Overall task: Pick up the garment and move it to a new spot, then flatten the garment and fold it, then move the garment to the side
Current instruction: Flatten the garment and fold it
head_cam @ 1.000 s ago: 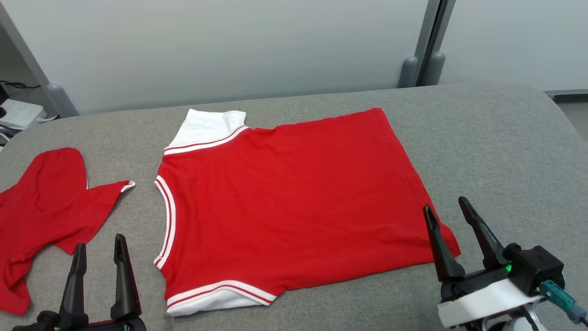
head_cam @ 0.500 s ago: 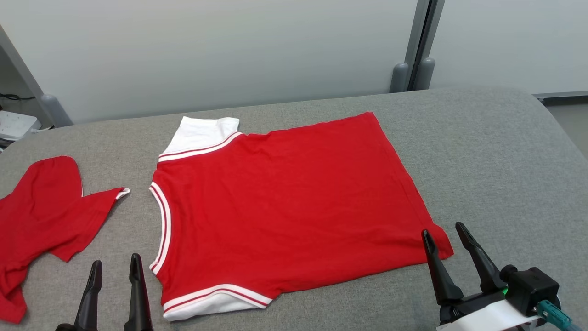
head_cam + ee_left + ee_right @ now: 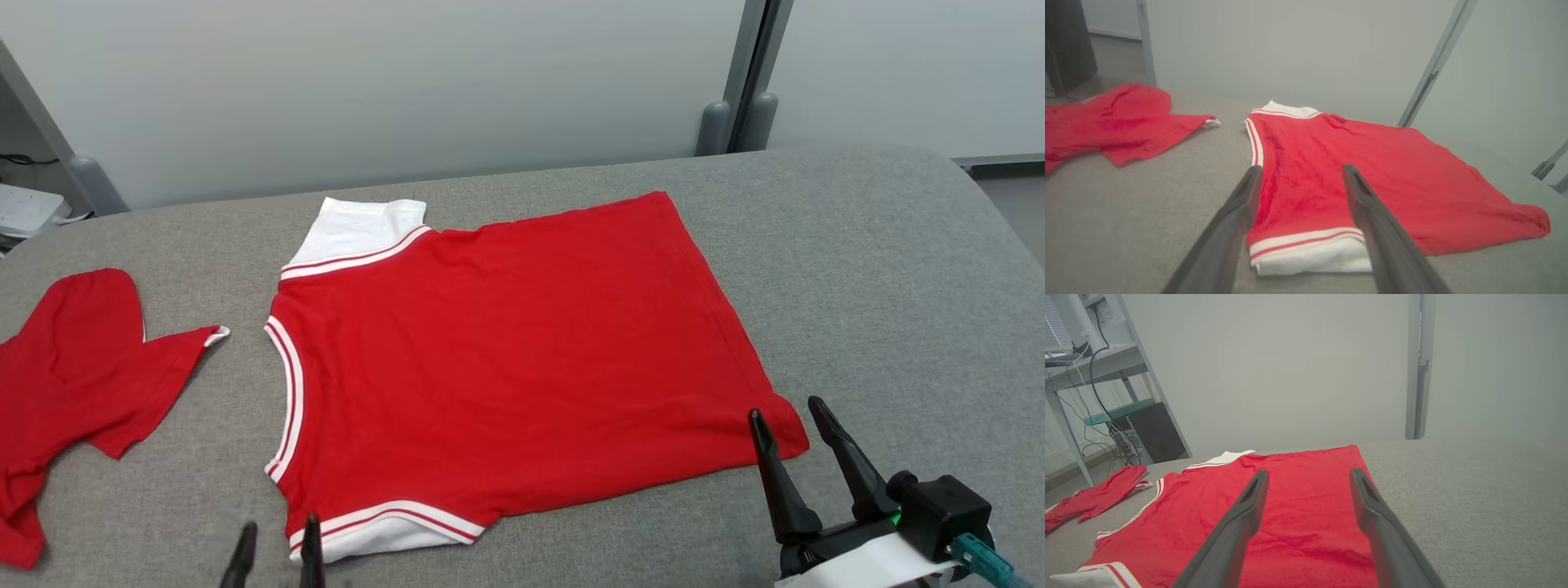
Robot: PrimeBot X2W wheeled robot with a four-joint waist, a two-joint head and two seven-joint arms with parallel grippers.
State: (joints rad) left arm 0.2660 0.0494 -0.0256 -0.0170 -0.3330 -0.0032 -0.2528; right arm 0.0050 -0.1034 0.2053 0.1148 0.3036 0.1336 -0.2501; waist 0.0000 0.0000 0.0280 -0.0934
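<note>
Nearest us, the left claw (image 3: 277,532) hangs with its two dark fingers spread wide and nothing between them. The right claw (image 3: 785,410) is just as wide open and just as empty.

We judge the flattening done and the fold about to start. The red jersey shirt with white striped cuffs and neckband (image 3: 506,359) lies spread smooth on the grey fabric-covered surface (image 3: 898,286), neck toward the left claw's side and hem toward the right claw's side.

Just ahead of the left claw, framed between its fingers in the wrist view, sits the near white cuff (image 3: 1306,255). Whether a fingertip touches the cloth we cannot tell.

The near hem corner (image 3: 790,437) lies between the right claw's fingers in the head view. From its wrist view the fingers point out over the red cloth, apparently above it.

The next move, as we read it, calls for both claws to dip to that near edge. One would pinch the cuff and the other the hem corner, taking hold evenly. They would then carry the edge away from us, over the body to the far edge.

Beyond the left claw's outer side, well apart from the shirt, lies a crumpled red cloth garment (image 3: 73,367).
</note>
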